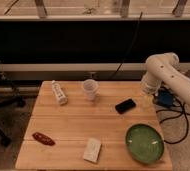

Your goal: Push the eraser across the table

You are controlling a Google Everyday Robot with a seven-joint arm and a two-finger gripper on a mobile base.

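Your robot's pincer (149, 95) hangs at the desk's (73, 125) edge, below a white arm. You cannot tell whether it is open or holding anything. The black eraser (125, 106) lies near it, toward the desk's middle. Beyond the eraser from the pincer stands a white cup (90, 90), which a straight push may topple. Off-centre contact could spin the eraser toward the green plate (130, 135).

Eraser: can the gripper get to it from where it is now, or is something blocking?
Probably yes. The gripper hangs by the table's right rear edge, just right of the eraser, with only bare wood between them. The cup and green plate sit off that line.
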